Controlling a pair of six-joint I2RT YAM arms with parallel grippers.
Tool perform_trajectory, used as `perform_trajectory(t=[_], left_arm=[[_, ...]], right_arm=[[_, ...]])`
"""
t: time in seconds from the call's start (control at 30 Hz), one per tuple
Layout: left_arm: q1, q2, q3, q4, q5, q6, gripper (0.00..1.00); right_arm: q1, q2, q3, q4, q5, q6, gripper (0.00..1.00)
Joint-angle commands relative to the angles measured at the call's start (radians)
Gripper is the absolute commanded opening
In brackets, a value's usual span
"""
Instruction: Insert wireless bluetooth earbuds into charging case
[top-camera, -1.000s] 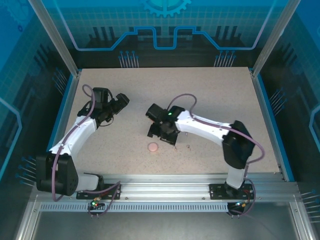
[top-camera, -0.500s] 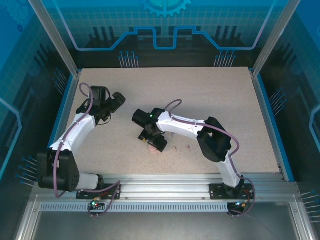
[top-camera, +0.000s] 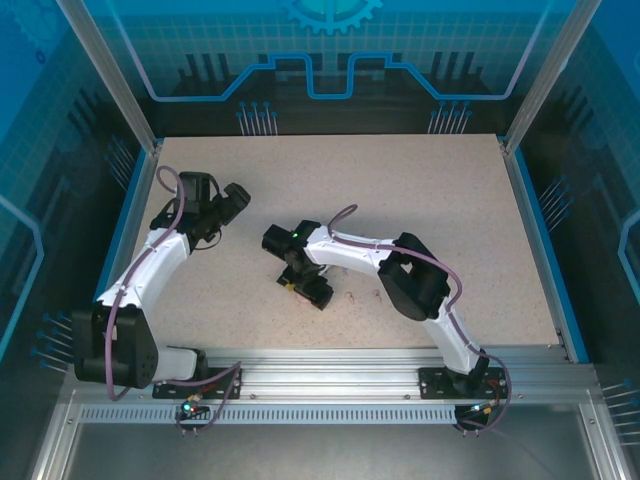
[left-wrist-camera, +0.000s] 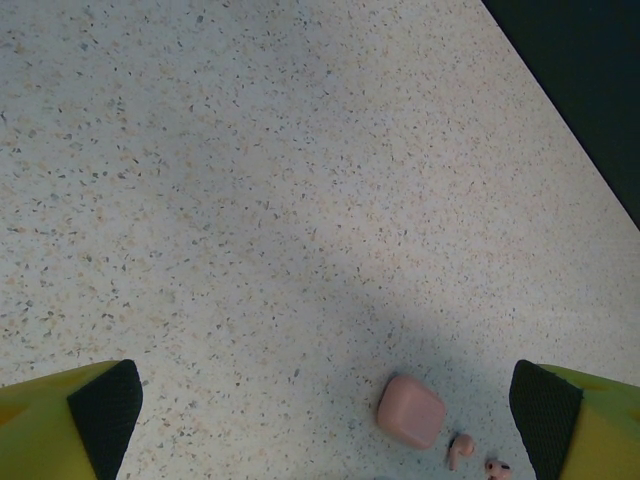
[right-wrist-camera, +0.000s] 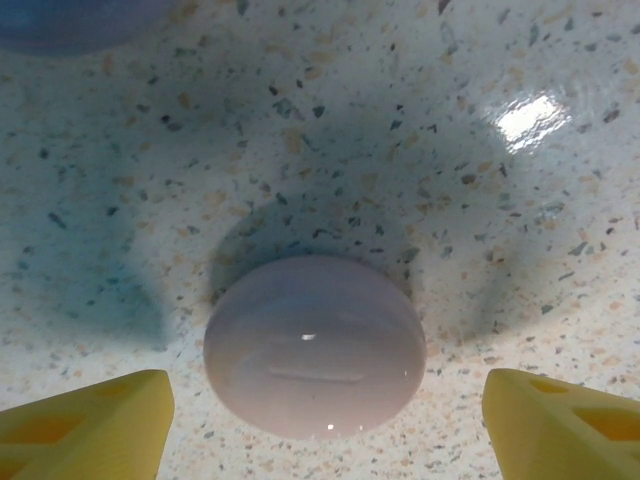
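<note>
A pale pink pebble-like charging case (right-wrist-camera: 315, 360) lies shut on the table in the right wrist view. My right gripper (right-wrist-camera: 325, 430) is open and straddles it, with a gap between the case and each yellow finger (right-wrist-camera: 85, 425). From above, my right gripper (top-camera: 305, 287) covers this case. In the left wrist view a squarish pink case (left-wrist-camera: 410, 410) lies on the table with two pale pink earbuds (left-wrist-camera: 460, 450) beside it. They lie toward the right finger of my left gripper (left-wrist-camera: 325, 420), which is open and holds nothing. From above, my left gripper (top-camera: 235, 200) hangs over the table's left part.
The rim of a bluish-lilac rounded thing (right-wrist-camera: 70, 20) shows just beyond the case in the right wrist view. A tiny speck (top-camera: 352, 296) lies on the speckled table (top-camera: 420, 190) right of my right gripper. The table's dark edge (left-wrist-camera: 590, 90) runs at the upper right.
My right arm has folded in and swung left and nearer. Its gripper has come over the pink case, which showed bare on the table a second ago. The left arm has barely moved.
</note>
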Motion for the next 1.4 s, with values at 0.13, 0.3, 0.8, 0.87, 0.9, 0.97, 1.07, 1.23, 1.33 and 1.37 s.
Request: perform_trajectory(t=[0.13,0.3,0.8,0.87,0.9,0.97,1.07,1.23,1.33,1.37], left_arm=[[0.009,-0.031,-0.023,0.010,-0.005,0.025,0.99],[0.010,-0.031,-0.035,0.021,-0.004,0.025,0.99],[0.009,-0.028,-0.036,0.023,0.006,0.024,0.99],[0.009,-0.028,-0.038,0.023,0.008,0.022,0.99],[0.010,-0.028,-0.038,0.021,0.007,0.021,0.99],[0.010,-0.030,-0.038,0.018,0.010,0.020,0.99],[0.009,-0.036,-0.038,0.012,0.016,0.021,0.99],[0.009,-0.070,-0.059,0.019,0.060,0.045,0.99],[0.011,-0.109,-0.091,0.049,0.131,0.054,0.99],[0.011,-0.126,-0.105,0.058,0.150,0.043,0.99]], right_arm=[[-0.003,0.032,0.022,-0.036,0.006,0.032,0.79],[-0.011,0.038,0.011,-0.027,0.004,0.026,0.78],[-0.021,0.035,-0.057,0.042,0.001,0.010,0.67],[-0.020,0.032,-0.069,0.055,0.001,0.006,0.65],[-0.021,0.030,-0.074,0.059,0.002,0.005,0.64],[-0.018,0.025,-0.085,0.071,0.007,-0.003,0.61],[-0.017,0.020,-0.093,0.080,0.015,-0.022,0.58],[-0.009,0.005,-0.098,0.090,0.046,-0.088,0.52],[-0.002,-0.010,-0.091,0.096,0.067,-0.150,0.49],[0.003,-0.018,-0.089,0.096,0.075,-0.169,0.49]])
